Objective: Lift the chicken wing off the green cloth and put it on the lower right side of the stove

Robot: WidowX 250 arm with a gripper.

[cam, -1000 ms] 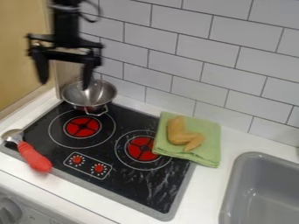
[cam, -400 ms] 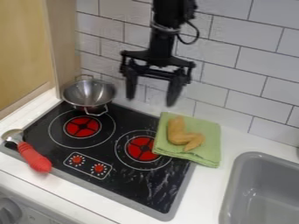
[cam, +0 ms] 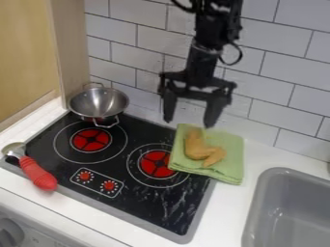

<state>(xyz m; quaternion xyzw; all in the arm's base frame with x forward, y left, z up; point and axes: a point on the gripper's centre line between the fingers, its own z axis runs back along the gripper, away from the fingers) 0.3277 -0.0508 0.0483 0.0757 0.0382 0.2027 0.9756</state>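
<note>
My gripper (cam: 189, 123) hangs open above the back edge of the green cloth, its two fingers spread apart with nothing between them. Below it, the tan chicken wing (cam: 202, 150) lies on the folded green cloth (cam: 226, 171), which overlaps the right back edge of the black stove (cam: 138, 195). The wing is bent, and its upper end is close under the right finger. White smudges mark the stove's lower right part.
A metal colander (cam: 98, 102) stands at the stove's back left. A spoon-like utensil with a red handle (cam: 38, 174) lies across the left front edge. On the right is a grey sink (cam: 283, 212); a tiled wall (cam: 270, 87) rises behind.
From above the colander, my gripper has swung right across the view and come slightly lower, to a place over the cloth. Wing, cloth and colander have stayed put.
</note>
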